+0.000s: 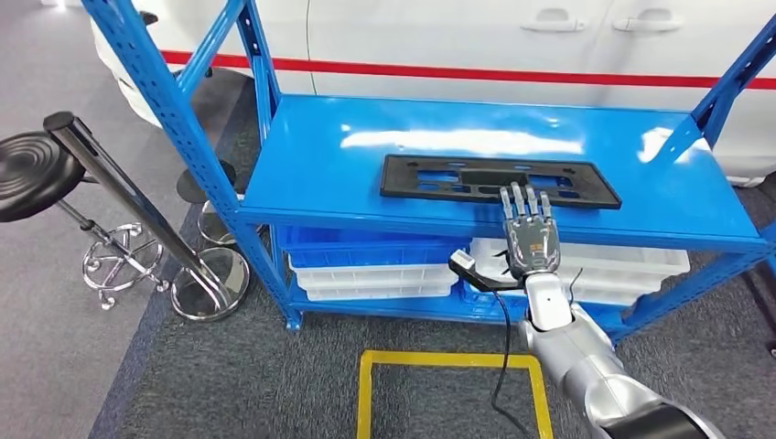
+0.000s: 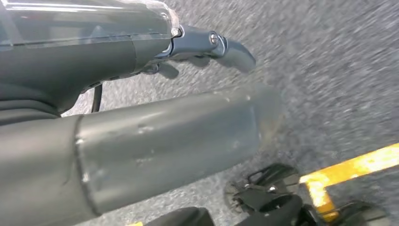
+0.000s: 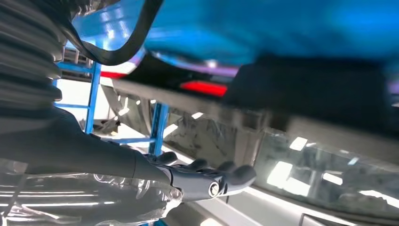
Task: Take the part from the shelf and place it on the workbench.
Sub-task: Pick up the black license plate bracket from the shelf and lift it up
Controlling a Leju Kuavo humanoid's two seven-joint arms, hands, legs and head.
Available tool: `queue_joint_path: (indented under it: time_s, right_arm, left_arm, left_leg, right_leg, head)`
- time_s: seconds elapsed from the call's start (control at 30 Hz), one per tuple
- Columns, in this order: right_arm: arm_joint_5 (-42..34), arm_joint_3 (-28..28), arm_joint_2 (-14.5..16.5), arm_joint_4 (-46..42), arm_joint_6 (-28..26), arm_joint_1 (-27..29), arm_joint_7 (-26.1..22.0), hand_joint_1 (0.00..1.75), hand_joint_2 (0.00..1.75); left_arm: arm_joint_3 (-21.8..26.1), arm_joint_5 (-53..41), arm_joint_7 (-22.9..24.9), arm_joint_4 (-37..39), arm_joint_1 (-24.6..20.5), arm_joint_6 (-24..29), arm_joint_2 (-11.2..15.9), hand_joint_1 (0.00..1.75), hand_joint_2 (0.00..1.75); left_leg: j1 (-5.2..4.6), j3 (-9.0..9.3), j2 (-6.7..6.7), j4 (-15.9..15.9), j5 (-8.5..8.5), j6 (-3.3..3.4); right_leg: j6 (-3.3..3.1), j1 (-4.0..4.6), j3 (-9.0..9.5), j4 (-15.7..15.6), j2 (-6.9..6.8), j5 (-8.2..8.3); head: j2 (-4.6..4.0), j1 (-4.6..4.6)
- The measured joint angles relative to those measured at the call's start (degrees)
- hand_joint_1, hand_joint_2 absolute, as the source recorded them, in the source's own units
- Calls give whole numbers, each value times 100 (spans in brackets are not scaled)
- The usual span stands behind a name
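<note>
Just ahead of the right hand (image 1: 529, 240), fingers spread and empty, lay the flat black plastic frame part (image 1: 499, 180); slide fingers under its near edge before closing.

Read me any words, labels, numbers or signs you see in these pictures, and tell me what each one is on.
None can be read.
The black part on the blue shelf: no legible marking.
The white car behind carries a red stripe, no lettering.
The bins below: no labels showing.
The floor's yellow line is plain tape, no text.
Both wrist views are too blurred.
</note>
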Motion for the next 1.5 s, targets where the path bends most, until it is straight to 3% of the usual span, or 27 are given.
queue_joint_path:
  time_s: [0.1, 0.13, 0.17, 0.23, 0.3, 0.37, 0.47, 0.53, 0.6, 0.63, 0.67, 0.7, 0.73, 0.8, 0.83, 0.97, 1.03, 1.1, 1.13, 1.17, 1.2, 1.3, 1.33, 1.43, 1.5]
  right_arm:
    - [0, -40, -20, 68, -1, -101, -44, 0, 175]
    - [0, -54, -22, 90, -1, -109, -52, 0, 175]
    - [0, -70, -22, 108, -1, -113, -56, 0, 175]
    - [0, -100, -22, 128, -1, -121, -58, 0, 175]
    - [0, -131, -25, 140, -1, -136, -58, 0, 175]
    - [0, -168, -29, 151, -1, -142, -54, 0, 175]
    - [-12, -271, -30, 152, -1, -138, -51, 0, 175]
    - [-21, -470, -31, 133, -1, -117, -49, 0, 175]
    - [-13, -757, -31, 84, -1, -54, -55, 0, 175]
    - [-6, -891, -31, 53, -1, -9, -61, 0, 175]
    - [-4, -1008, -31, 24, -1, 30, -68, 0, 175]
    - [-4, -1106, -30, -6, -1, 57, -73, 0, 175]
    - [-4, -1186, -29, -38, -1, 71, -76, 0, 175]
    - [-2, -1298, -24, -86, -1, 77, -84, 0, 175]
    - [-1, -1337, -21, -113, -1, 85, -92, 0, 175]
    - [2, -1409, 13, -208, -1, 106, -113, 0, 175]
    - [2, -1416, 20, -231, -1, 114, -110, 0, 175]
    - [2, -1416, 31, -234, -1, 131, -109, 0, 175]
    - [2, -1416, 39, -235, -1, 142, -111, 0, 175]
    - [2, -1416, 46, -236, -1, 151, -115, 0, 175]
    - [2, -1416, 54, -241, -1, 160, -118, 0, 175]
    - [2, -1416, 81, -273, -1, 182, -149, 0, 175]
    - [2, -1416, 90, -280, -1, 188, -160, 0, 175]
    - [2, -1416, 108, -302, -1, 206, -177, 0, 175]
    - [2, -1416, 123, -337, -2, 214, -191, 0, 175]
  left_arm:
    - [0, 4, 9, 0, -27, 19, 30, 0, 0]
    - [0, 5, 14, 0, -22, 23, 41, 0, 0]
    - [0, 7, 18, 0, -19, 26, 54, 0, 0]
    - [0, 8, 19, 0, -20, 30, 77, 0, 0]
    - [0, 16, 21, 0, -28, 41, 103, 0, 0]
    - [0, 42, 8, 0, -26, 36, 117, 0, 0]
    - [0, 94, -31, 0, -22, -23, 110, 0, 0]
    - [1, 118, -47, 0, -25, -53, 102, 0, 0]
    - [2, 129, -58, 0, -13, -64, 99, 0, 0]
    - [2, 129, -61, 0, -2, -66, 97, 0, 0]
    - [1, 129, -63, 0, 8, -67, 95, 0, 0]
    - [1, 129, -65, 0, 15, -68, 92, 0, 0]
    - [0, 129, -67, 0, 17, -69, 89, 0, 0]
    - [-1, 127, -66, 0, 12, -66, 87, 0, 0]
    - [-1, 123, -63, 0, 11, -61, 88, 0, 0]
    - [-2, 108, -51, 0, 17, -48, 89, 0, 0]
    - [-2, 106, -56, 0, 14, -46, 85, 0, 0]
    - [-3, 103, -68, 0, 22, -47, 80, 0, 0]
    - [-4, 101, -79, 0, 30, -53, 80, 0, 0]
    - [-4, 101, -96, 0, 36, -64, 80, 0, 0]
    - [-5, 99, -116, 0, 39, -76, 80, 0, 0]
    - [-10, 84, -156, 0, 29, -97, 87, 0, 0]
    - [-12, 80, -162, 0, 23, -97, 89, 0, 0]
    - [-17, 77, -185, 0, 20, -97, 88, 0, 0]
    - [-28, 76, -197, 0, 15, -97, 85, 0, 0]
  left_leg:
    - [22, -680, 15, 970, -384, -62]
    - [23, -827, 15, 1058, -397, -70]
    - [21, -888, 15, 957, -269, -66]
    - [-1, -782, 18, 276, 325, 7]
    - [-47, -642, 21, -317, 689, 119]
    - [-81, -607, 17, -480, 731, 187]
    - [-33, -532, 25, -626, 837, 257]
    - [3, -488, 34, -695, 869, 288]
    - [11, -485, 27, -691, 856, 293]
    - [19, -483, 23, -680, 840, 282]
    - [32, -481, 19, -659, 817, 263]
    - [50, -477, 17, -627, 786, 235]
    - [67, -475, 15, -581, 746, 198]
    - [71, -500, 12, -478, 665, 113]
    - [64, -510, 12, -444, 639, 78]
    - [90, -511, 24, -360, 538, -29]
    - [97, -702, 32, 77, 279, -62]
    - [93, -1055, 33, 806, -36, -66]
    - [92, -1192, 33, 1069, -101, -59]
    - [88, -1239, 33, 1137, -54, -41]
    - [81, -1180, 32, 981, 94, -11]
    - [13, -696, 39, -69, 574, 141]
    - [-11, -598, 45, -275, 621, 169]
    - [-22, -542, 55, -416, 648, 184]
    - [8, -504, 62, -496, 690, 232]
  right_leg:
    - [-44, 18, 128, -7, 6, -113]
    - [-46, 27, 178, -1, 12, -154]
    - [-44, 36, 232, 6, 18, -194]
    - [-36, 57, 342, 14, 24, -270]
    - [-5, 70, 398, 10, 24, -318]
    - [53, 62, 400, -1, 27, -339]
    - [145, 65, 382, 80, 23, -438]
    - [205, 40, 152, 583, 12, -743]
    - [266, -13, -236, 1325, 9, -1064]
    - [298, -44, -366, 1538, 8, -1093]
    - [330, -75, -390, 1533, 5, -998]
    - [363, -107, -303, 1305, 0, -802]
    - [396, -139, -137, 921, -9, -568]
    - [410, -153, 146, 300, -14, -320]
    - [383, -144, 202, 169, -11, -304]
    - [188, -108, 237, 143, -1, -347]
    - [114, -108, 261, 128, -20, -348]
    - [72, -82, 262, 128, -31, -358]
    - [59, -65, 264, 128, -31, -365]
    - [51, -49, 270, 128, -28, -373]
    - [46, -34, 281, 128, -24, -383]
    - [74, -3, 315, 132, -17, -400]
    - [98, 0, 316, 133, -18, -399]
    - [198, -18, 313, 117, -21, -390]
    - [247, -25, 251, 271, -22, -511]
  head:
    - [-1, -2]
    - [0, -3]
    - [0, -3]
    - [1, -3]
    - [1, -4]
    - [0, -5]
    - [-1, -4]
    - [0, -3]
    - [1, -2]
    - [1, -2]
    - [0, -2]
    - [0, -2]
    - [0, -2]
    - [1, -3]
    - [1, -5]
    - [0, -10]
    - [0, -11]
    - [0, -13]
    - [0, -13]
    - [0, -13]
    - [-1, -13]
    - [0, -12]
    - [0, -11]
    - [0, -11]
    - [-1, -10]
